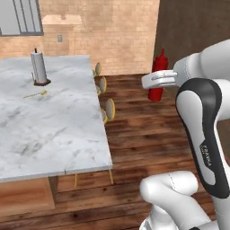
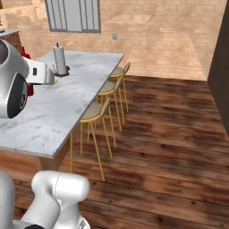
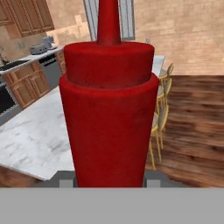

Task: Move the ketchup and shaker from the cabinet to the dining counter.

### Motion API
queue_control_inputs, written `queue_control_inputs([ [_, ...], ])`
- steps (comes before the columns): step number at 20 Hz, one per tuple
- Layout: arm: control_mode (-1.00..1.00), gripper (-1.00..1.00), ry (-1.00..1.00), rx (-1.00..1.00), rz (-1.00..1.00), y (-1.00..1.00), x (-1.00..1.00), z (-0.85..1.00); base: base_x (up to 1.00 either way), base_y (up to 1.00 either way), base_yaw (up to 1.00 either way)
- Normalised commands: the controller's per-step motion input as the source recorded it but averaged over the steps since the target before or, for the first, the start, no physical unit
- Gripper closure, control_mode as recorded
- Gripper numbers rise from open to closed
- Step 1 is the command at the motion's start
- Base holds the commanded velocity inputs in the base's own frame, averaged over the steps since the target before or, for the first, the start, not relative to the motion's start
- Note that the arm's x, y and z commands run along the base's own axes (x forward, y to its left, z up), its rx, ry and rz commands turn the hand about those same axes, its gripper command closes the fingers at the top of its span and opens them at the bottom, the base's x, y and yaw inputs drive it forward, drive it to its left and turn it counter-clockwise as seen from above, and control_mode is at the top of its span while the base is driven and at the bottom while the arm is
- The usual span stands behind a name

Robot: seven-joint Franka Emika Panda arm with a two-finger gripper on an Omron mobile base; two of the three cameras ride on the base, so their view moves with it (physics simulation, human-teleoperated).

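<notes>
My gripper (image 1: 156, 81) is shut on the ketchup (image 1: 158, 72), a slim red squeeze bottle held upright in the air. In the left base view it hangs over the wooden floor, to the right of the dining counter (image 1: 54, 130) and apart from it. The right base view has the hand (image 2: 41, 73) at the left edge, with bits of the red ketchup (image 2: 29, 91) peeking out beside it, before the marble dining counter (image 2: 58, 107). Close up in the hand view, the fingertips show on both sides of the ketchup (image 3: 109, 118). The shaker is out of view.
A paper towel roll (image 1: 39, 67) and a small yellow item (image 1: 36, 94) stand on the far part of the counter. Yellow-legged stools (image 2: 96, 112) line its floor-side edge. Brown wall cabinets (image 3: 26, 17) and a kitchen counter (image 3: 30, 57) lie beyond the island.
</notes>
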Motion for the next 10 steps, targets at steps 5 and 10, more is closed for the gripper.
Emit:
queue_control_inputs([
  [5, 1.0, 1.0, 0.0, 0.0, 0.0, 0.0, 0.0, 0.0, 0.41, -0.44, 0.31],
  [10, 1.0, 1.0, 0.0, 0.0, 0.0, 0.0, 0.0, 0.0, 0.41, -0.43, 0.33],
])
